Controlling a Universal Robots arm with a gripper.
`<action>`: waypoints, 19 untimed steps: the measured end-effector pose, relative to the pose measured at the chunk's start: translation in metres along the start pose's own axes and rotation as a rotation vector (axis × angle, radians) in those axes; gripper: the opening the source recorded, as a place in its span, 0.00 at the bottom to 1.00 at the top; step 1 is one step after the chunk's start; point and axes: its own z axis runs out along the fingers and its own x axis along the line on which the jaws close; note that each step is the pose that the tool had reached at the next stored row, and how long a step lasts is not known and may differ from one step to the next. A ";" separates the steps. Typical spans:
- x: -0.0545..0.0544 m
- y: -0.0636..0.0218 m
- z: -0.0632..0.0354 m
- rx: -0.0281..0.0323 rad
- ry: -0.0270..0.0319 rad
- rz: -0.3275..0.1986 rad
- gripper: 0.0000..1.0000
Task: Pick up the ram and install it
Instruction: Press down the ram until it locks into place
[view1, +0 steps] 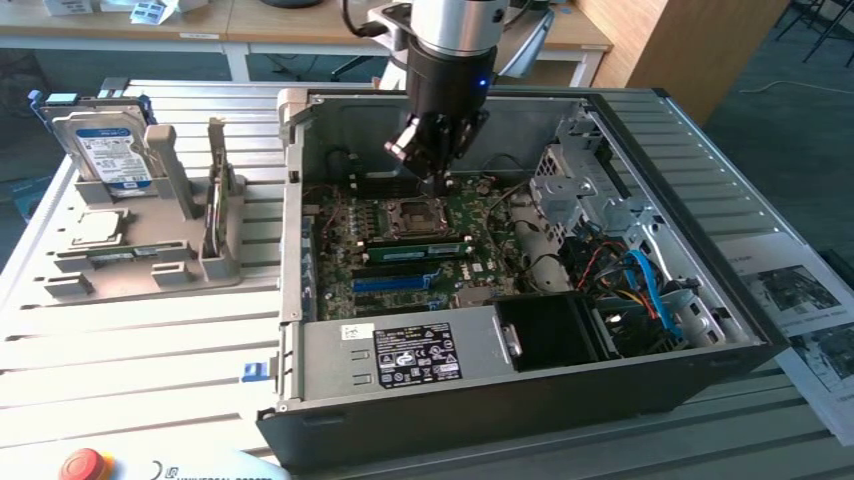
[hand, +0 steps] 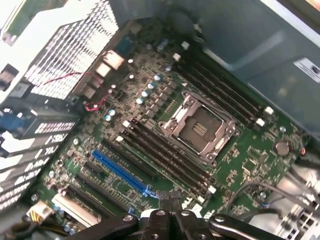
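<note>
While the ram (view1: 418, 249) reads as a long green strip just beside the CPU socket (view1: 407, 214), on the side toward the blue slot (view1: 400, 283), it looks seated on edge in a mobo slot, not loose. That's a judgement from the exterior view. Gripper (view1: 435, 183) is closed tight w/ nothing between the fingers, tips hanging just over the board at the socket's far edge, apart from the ram.

Handling, as I'd judge it: light, thin, stiff board, but fragile. Chips and the contact edge shouldn't be pinched, and it could snap or skew if pushed off-axis. Best hold is across the flat faces near mid-length, along the top edge, so it stays upright. Faces are smooth, so a slip is possible.

Hard to make out: in the wrist view the closed gripper (hand: 170, 196) sits near the ends of the black slots beside the socket (hand: 197, 127). Those slots run parallel to the blue slot (hand: 121, 172), but I can't pick out a green stick or white label there, maybe edge-on. Can't tell whether the latches are closed or the stick is fully down. PC case (view1: 534, 400) walls cut off the board's edges beyond the socket.
</note>
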 end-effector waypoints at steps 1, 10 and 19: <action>0.000 0.0000 0.0000 0.0004 0.0000 0.018 0.10; 0.000 0.0000 0.0003 0.0037 -0.0013 0.181 0.10; 0.000 0.0001 0.0007 0.0079 -0.0042 0.338 0.10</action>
